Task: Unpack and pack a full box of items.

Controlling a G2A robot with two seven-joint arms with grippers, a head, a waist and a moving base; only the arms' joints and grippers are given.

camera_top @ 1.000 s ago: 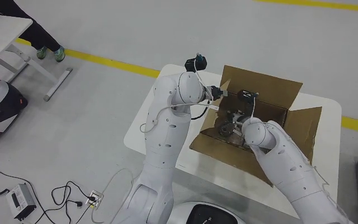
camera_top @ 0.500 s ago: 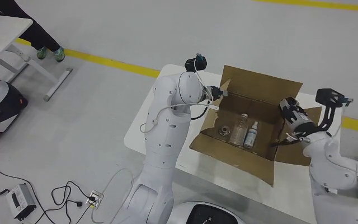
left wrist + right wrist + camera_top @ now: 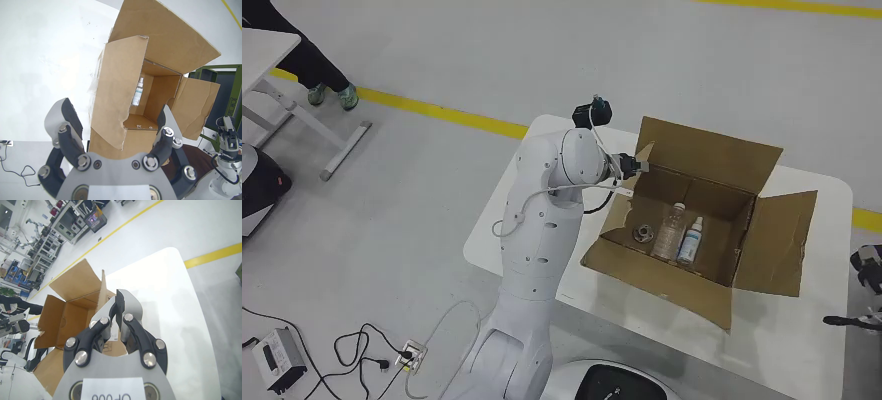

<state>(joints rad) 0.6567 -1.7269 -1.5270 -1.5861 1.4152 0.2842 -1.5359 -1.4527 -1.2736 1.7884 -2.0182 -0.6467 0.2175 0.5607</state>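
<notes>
The box [image 3: 697,150] sits on a white table [image 3: 802,330]; a yellow line [image 3: 442,112] crosses the grey floor [image 3: 392,230]. The left gripper [image 3: 116,108] is spread wide, and the right gripper [image 3: 118,306] is pinched closed.

Floor [image 3: 692,60] was pale grey and glossy, crossed by a yellow line [image 3: 442,112]. Work table [image 3: 812,335] was white with rounded corners. A second white table [image 3: 262,50] stood at the far left. Black cables [image 3: 352,350] lay loose on the floor. Equipment racks [image 3: 62,222] lined the far side. A green metal frame [image 3: 217,68], possibly a cart, stood beyond the table.
</notes>
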